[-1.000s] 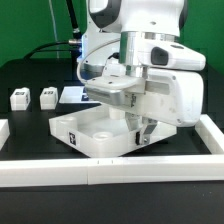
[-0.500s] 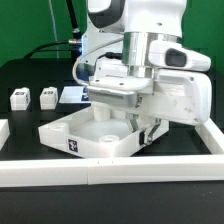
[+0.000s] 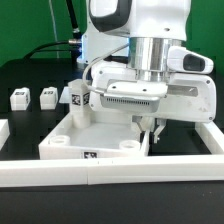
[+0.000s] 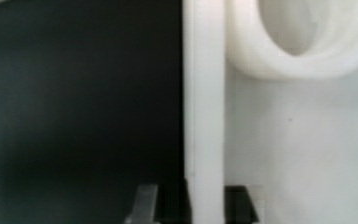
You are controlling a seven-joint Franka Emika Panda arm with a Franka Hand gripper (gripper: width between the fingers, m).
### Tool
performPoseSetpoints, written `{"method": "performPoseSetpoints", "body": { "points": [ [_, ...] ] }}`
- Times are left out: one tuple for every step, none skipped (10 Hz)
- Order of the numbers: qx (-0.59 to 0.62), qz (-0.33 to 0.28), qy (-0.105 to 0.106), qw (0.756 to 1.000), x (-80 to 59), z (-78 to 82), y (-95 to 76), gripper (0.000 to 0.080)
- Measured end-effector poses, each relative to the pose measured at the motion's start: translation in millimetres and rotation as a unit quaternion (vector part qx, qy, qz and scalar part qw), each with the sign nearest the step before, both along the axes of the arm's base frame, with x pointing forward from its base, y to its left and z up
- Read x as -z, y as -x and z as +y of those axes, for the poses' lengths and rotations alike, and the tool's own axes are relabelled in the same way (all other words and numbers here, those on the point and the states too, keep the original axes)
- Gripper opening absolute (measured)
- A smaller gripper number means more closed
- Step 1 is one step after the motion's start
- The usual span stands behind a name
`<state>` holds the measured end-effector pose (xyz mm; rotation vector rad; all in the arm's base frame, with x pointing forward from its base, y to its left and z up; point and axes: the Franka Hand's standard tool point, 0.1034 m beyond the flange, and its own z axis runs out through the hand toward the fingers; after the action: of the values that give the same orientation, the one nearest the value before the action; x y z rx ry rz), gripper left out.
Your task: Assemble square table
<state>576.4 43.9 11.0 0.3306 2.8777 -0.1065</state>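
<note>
Swung round since a second ago, the square tabletop [image 3: 65,142] now presents a flat side to the camera rather than a corner.
The gripper [image 3: 150,129] has its jaws closed on the tabletop's raised rim [image 4: 202,100] at the exterior view's right. The rim's long axis runs straight between the fingertips, with a round socket [image 4: 318,40] just beside it. The tray body stretches away from the jaws toward the exterior view's left, where what looks like a tagged leg [image 3: 75,98] stands upright at its far corner. Two loose legs [image 3: 18,98] [image 3: 47,97] wait side by side.

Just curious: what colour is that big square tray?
The tray is white; the exterior view shows it best.
</note>
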Motion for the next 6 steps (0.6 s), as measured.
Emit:
{"method": "performPoseSetpoints", "body": {
  "points": [
    [-0.033, 0.003, 0.010, 0.999, 0.9, -1.3, 1.0, 0.0054],
    [-0.100, 0.019, 0.030, 0.994, 1.6, 2.3, 1.2, 0.0054],
    [-0.118, 0.041, 0.039, 0.991, 0.3, 13.4, 0.9, 0.0054],
    [-0.082, 0.046, 0.028, 0.995, -3.2, 31.9, -0.1, 0.0054],
    [-0.088, 0.044, 0.025, 0.995, -1.1, 30.0, 0.7, 0.0054],
    [-0.080, 0.046, 0.025, 0.995, 0.6, 25.5, 1.6, 0.0054]
  ]
}}
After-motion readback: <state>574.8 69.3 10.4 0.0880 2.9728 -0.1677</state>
